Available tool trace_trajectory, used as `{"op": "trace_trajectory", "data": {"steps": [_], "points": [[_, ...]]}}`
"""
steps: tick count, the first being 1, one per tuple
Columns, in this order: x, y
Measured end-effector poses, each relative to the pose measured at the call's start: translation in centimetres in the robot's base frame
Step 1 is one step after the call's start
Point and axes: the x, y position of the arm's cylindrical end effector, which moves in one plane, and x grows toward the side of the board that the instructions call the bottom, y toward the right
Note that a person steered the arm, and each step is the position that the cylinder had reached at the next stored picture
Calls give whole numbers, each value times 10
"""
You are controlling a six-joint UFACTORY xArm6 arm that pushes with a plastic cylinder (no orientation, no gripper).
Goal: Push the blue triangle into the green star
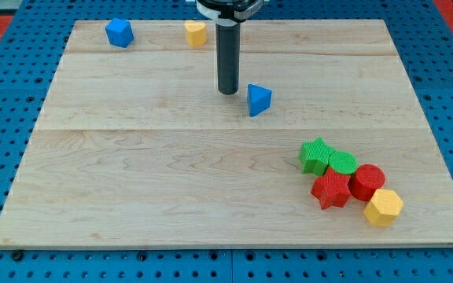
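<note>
The blue triangle (pixel 259 100) lies on the wooden board, right of centre in the upper half. The green star (pixel 315 156) lies lower right, at the left end of a cluster of blocks. My tip (pixel 227 92) stands on the board just left of the blue triangle, a small gap apart from it. The green star is well below and to the right of both.
A green round block (pixel 342 163), a red star (pixel 331 189), a red cylinder (pixel 366 182) and a yellow hexagon (pixel 383 207) crowd against the green star. A blue block (pixel 119 33) and a yellow block (pixel 196 34) sit near the board's top edge (pixel 305 21).
</note>
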Motion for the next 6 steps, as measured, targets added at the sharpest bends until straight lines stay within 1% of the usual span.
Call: {"op": "trace_trajectory", "data": {"steps": [1, 2, 3, 4, 5, 6], "points": [[-14, -14], [-15, -13], [-15, -13], [-4, -2], [21, 58], [28, 86]]}}
